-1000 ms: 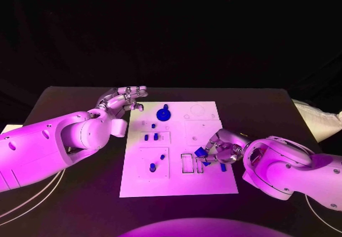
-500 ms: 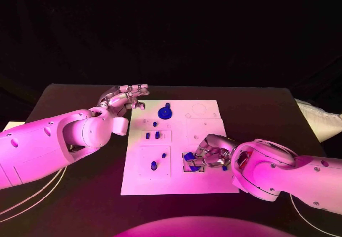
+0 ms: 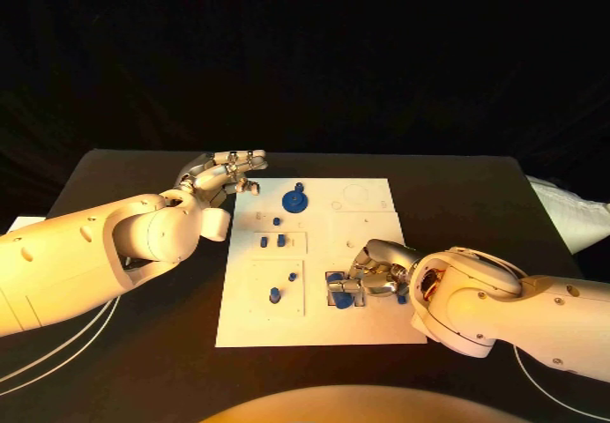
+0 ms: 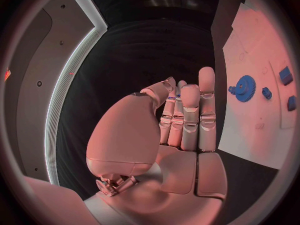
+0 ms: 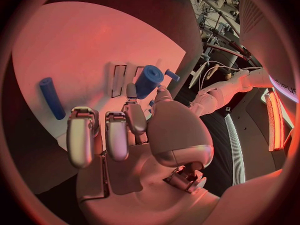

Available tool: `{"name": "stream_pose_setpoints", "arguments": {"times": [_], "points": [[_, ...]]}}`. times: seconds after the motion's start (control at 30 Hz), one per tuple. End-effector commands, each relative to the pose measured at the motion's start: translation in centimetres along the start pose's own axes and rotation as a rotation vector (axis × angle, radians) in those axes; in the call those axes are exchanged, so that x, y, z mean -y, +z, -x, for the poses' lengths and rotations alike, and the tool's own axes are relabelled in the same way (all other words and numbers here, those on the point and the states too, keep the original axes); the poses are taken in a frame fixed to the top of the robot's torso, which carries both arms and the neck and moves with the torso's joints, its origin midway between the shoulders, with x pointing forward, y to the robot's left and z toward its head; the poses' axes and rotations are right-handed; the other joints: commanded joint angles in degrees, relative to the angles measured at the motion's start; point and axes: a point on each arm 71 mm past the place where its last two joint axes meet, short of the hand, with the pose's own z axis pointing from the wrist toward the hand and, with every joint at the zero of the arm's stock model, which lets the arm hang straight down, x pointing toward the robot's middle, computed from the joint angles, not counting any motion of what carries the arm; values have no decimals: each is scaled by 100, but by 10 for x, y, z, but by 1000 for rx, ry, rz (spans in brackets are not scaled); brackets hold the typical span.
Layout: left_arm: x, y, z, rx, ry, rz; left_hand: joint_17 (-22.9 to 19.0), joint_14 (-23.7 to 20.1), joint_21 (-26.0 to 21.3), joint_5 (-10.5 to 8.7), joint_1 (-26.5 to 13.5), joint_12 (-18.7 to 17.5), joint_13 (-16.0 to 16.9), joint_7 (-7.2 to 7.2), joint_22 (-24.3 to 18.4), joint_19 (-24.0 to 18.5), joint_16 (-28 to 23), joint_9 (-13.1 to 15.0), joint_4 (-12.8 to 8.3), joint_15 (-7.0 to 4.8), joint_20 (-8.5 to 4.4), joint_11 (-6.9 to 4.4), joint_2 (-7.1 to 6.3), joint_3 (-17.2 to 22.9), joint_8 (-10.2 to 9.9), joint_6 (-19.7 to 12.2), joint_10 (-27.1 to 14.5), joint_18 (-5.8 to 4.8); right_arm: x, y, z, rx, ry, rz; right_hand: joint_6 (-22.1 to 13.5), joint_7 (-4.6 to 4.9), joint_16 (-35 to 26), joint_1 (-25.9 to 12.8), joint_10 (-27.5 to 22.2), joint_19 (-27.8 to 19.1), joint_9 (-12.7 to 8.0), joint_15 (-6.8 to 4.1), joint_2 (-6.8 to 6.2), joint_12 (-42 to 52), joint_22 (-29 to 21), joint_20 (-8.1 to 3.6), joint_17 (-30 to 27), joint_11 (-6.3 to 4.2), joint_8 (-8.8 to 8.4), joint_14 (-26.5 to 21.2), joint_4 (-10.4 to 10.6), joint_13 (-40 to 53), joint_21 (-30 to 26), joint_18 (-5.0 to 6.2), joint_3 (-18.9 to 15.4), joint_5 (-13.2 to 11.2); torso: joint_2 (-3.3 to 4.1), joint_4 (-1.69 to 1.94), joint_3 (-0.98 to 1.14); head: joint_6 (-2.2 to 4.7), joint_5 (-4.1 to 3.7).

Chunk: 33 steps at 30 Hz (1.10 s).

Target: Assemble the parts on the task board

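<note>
The black counter (image 3: 152, 176) carries the white task board (image 3: 368, 330) in its middle, and that's our stage. Left arm in from the left: the left hand (image 3: 219, 174) hovers off the board's far-left corner, fingers straight and together, gripping nothing. Right arm in from the right: the right hand (image 3: 376, 271) is down over the board's near-right area, pinching a stubby blue cylinder (image 5: 147, 80) between thumb and fingertip, right at the rectangular slots (image 5: 119, 79). From the head view that piece sits just at the slot frame, touching or nearly so — can't tell which.

Smaller players: a blue gear (image 3: 293, 203) stands at the far end, two little blue pegs (image 3: 272, 240) sit mid-board, and a loose blue rod (image 5: 51, 98) lies to the right of the hand.

My read: these pieces are light, rigid plastic, smooth and likely a bit slippery. Best taken by the sides, mid-length, keeping the end free to seat.
</note>
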Motion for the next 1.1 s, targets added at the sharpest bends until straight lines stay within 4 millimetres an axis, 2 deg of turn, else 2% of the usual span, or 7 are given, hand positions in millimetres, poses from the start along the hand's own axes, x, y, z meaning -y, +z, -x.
{"name": "stream_pose_setpoints", "arguments": {"times": [0.03, 0.37, 0.5, 0.6, 0.67, 0.77, 1.1], "points": [[0, 0, -2, -23, -5, -4, -6, -51, -31, 3, 47, 40, 6, 5, -8, 11, -19, -7, -19, 3, -4, -5, 28, -28, 27, -27, -25, 115, 0, 0, -1, 3, -52, -5, 5, 47, -9, -178, -16, 83, 42, -43, -16, -72, 66, -44, 574, -31, -12, 453, 11, 2, -8, -36, -122, -271, 2, -6, 1, -7, 3], [0, 0, -2, -24, -5, -2, -6, -51, -31, 3, 47, 40, 6, 5, -8, 11, -19, -7, -19, 3, -4, -5, 28, -28, 27, -27, -25, 115, -1, -1, -2, -5, -75, 9, -3, 45, -22, -108, -25, 77, 95, -44, -56, -146, 54, -47, 553, -35, -13, 449, -42, -43, -20, -34, -177, -342, 2, 1, 3, -22, -2], [0, 0, -2, -24, -5, -2, -6, -51, -31, 3, 47, 40, 6, 5, -8, 11, -19, -7, -19, 3, -4, -5, 28, -28, 27, -27, -25, 115, -3, -1, -2, -9, -92, 28, -13, 42, -18, 541, -8, 80, 151, -52, -127, -151, 62, -53, 564, -39, -13, 452, -428, -33, -19, -35, -61, -241, 4, -3, 3, -36, -2], [0, 0, -2, -24, -5, -2, -6, -51, -31, 3, 47, 40, 6, 5, -8, 11, -19, -7, -19, 3, -4, -5, 28, -28, 27, -27, -25, 115, -5, -1, -3, -9, -114, 42, -15, 46, -12, 910, -3, 85, 183, -53, -184, -157, 79, -55, 578, -38, -10, 454, -686, -29, -13, -39, 0, -331, 4, -7, 4, -42, 2], [0, 0, -2, -25, -6, -2, -6, -51, -31, 3, 47, 40, 6, 5, -8, 11, -19, -7, -19, 3, -4, -5, 28, -28, 27, -27, -25, 115, -6, -1, -2, -3, -137, 50, 28, 34, -1, 1248, 29, 90, 216, -63, -138, -85, 96, -59, 601, -52, 15, 458, -911, 37, -5, -43, 124, -531, 1, -4, 1, -44, 0], [0, 0, -2, -25, -6, -1, -6, -51, -31, 3, 47, 40, 6, 5, -8, 11, -19, -7, -19, 3, -4, -5, 28, -28, 27, -27, -25, 115, -6, 0, -2, 4, -151, 53, 99, 6, 2, 1420, 85, 93, 247, -75, -100, 68, 107, -68, 608, -72, 50, 458, -1038, 170, 0, -44, 209, -684, -5, 1, 0, -54, 5], [0, 0, -2, -25, -6, -1, -21, -57, -37, 2, 54, 53, 7, 11, -11, 13, -21, -9, -31, 4, -4, -1, 23, -39, 30, -36, -37, 114, -5, 4, 0, 42, -173, 38, 125, -13, 11, 1541, 99, 102, 268, -91, 57, 101, 132, -86, 629, -90, 39, 462, -1154, 222, 12, -50, 342, -653, -5, -6, -3, -29, -6]]}}
